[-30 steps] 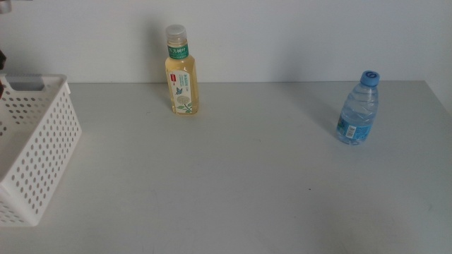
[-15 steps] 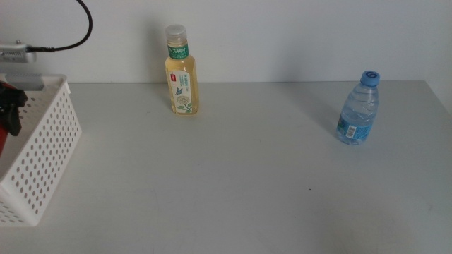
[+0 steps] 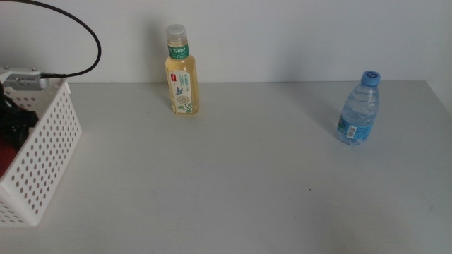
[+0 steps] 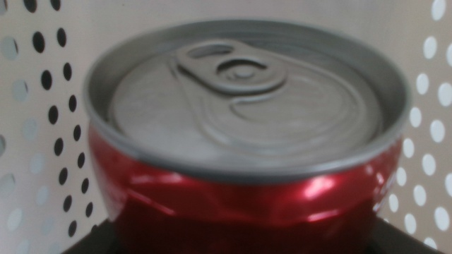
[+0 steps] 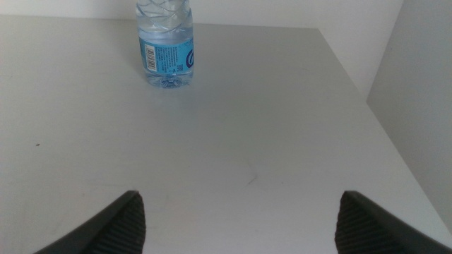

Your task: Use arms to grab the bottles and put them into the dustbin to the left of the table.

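The white holed dustbin (image 3: 44, 156) stands at the table's left end. My left gripper (image 3: 13, 121) is down inside it, shut on the red soda can (image 4: 240, 201). The can fills the left wrist view, top up, with the dustbin wall (image 4: 39, 120) around it. Against the back wall stands the pale-yellow bottle (image 3: 181, 76), upright. The blue-capped water bottle (image 3: 359, 109) is upright at the far right and also shows ahead of my right gripper (image 5: 240, 208), as the water bottle (image 5: 166, 53). That gripper is open, low over the near right of the table (image 3: 233, 183).
A black cable (image 3: 83, 28) loops above the left arm over the dustbin. The table's right edge (image 5: 367, 106) runs well to the right of the water bottle.
The left arm has come in over the dustbin and dropped lower into it with the red can. Both bottles and the right gripper have not moved.
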{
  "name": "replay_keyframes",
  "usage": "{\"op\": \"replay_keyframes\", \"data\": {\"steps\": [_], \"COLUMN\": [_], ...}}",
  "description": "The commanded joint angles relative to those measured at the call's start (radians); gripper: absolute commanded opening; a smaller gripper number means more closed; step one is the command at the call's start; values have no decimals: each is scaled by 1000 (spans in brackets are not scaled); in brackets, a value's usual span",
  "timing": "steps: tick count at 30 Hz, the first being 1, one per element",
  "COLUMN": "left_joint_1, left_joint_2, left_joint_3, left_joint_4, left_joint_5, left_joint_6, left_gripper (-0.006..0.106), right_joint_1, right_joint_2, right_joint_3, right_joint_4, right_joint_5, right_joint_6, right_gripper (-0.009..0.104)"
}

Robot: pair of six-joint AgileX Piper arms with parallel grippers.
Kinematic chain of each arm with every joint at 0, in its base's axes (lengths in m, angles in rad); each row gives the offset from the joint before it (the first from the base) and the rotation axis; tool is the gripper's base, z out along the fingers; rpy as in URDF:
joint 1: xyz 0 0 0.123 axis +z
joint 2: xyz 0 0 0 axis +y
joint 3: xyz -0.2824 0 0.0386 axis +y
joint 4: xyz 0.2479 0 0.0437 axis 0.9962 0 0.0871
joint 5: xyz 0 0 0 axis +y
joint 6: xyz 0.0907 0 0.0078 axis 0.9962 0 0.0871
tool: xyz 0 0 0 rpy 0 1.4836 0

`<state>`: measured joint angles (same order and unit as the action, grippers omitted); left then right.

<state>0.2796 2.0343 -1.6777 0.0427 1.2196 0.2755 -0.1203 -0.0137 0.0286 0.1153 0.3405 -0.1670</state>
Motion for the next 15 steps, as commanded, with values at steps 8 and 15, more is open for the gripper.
{"op": "replay_keyframes", "data": {"steps": [8,15], "left_joint_1": [1,0], "left_joint_2": [-61,-62], "left_joint_3": [-37,-38], "left_joint_4": [18,26], "left_joint_5": [-34,-19], "left_joint_6": [-8,-40], "left_gripper": [68,93], "right_joint_1": [1,1], "right_joint_2": [-22,-22], "right_joint_3": [-9,-9], "right_joint_4": [-2,-2], "right_joint_5": [-71,-71], "right_joint_6": [-8,-8], "right_gripper": [94,94]}}
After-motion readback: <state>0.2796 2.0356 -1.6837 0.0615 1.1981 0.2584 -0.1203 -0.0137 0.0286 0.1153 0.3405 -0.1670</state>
